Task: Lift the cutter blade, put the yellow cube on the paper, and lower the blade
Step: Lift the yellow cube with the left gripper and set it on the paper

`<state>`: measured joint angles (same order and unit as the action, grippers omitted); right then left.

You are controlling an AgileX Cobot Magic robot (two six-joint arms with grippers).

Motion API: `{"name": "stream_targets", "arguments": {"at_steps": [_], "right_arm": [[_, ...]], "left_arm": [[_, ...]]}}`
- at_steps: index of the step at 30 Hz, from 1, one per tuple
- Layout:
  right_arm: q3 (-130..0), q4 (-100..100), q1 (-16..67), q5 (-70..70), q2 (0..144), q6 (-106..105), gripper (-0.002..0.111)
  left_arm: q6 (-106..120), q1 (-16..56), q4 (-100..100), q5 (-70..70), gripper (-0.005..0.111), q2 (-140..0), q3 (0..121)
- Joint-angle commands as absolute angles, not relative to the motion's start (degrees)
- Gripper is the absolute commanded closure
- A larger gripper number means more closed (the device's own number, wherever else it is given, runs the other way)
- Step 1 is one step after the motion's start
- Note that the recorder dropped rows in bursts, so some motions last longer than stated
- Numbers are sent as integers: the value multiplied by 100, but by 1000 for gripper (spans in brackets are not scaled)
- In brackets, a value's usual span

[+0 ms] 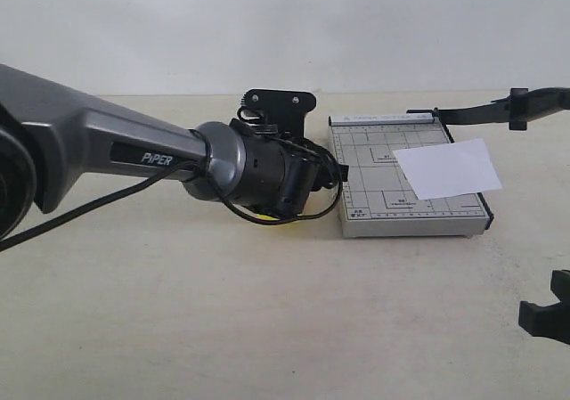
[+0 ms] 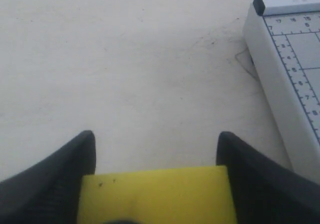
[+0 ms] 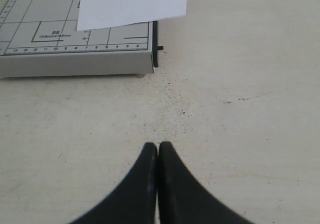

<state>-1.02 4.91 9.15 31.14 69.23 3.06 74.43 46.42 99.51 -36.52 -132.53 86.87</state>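
The yellow cube [image 2: 155, 194] sits between the fingers of my left gripper [image 2: 156, 136], which is shut on it, just left of the grey trimmer board [image 1: 374, 186]. In the exterior view the left wrist hides all but a sliver of the yellow cube [image 1: 285, 221]. The cutter blade [image 1: 499, 108] stands raised, reaching out past the board's far right corner. The white paper [image 1: 445, 168] lies flat on the board and overhangs its right edge. My right gripper [image 3: 158, 145] is shut and empty, low over the table near the board's front right corner.
The left arm's grey housing [image 1: 98, 146] and its cable cross the left half of the exterior view. The board's side wall [image 2: 285, 99] is close to the left gripper. The right gripper [image 1: 545, 315] shows at the lower right edge.
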Motion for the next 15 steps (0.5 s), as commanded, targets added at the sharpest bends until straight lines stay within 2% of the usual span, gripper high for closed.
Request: {"name": "stream_targets", "arguments": {"at_steps": [1,2,6,9,13,15], "right_arm": [[-71,443,928,3211,6917,239,108],[-71,443,928,3211,6917,239,108],[-71,443,928,3189,6917,155,108],[-71,443,928,3189,6917,155,108],[-71,443,928,3189,6917,155,108],[-71,443,928,3189,6917,155,108]], "left_arm": [[7469,4665,9995,-3702,92,-13205,8719],[7469,4665,9995,-3749,101,-13193,8719],[7920,4665,9995,-3960,102,-12914,8719],[8501,4665,9995,-3522,102,-12566,8719],[8926,4470,9431,-522,102,-12350,8930],[8926,4379,9233,338,102,-12584,9407]]}}
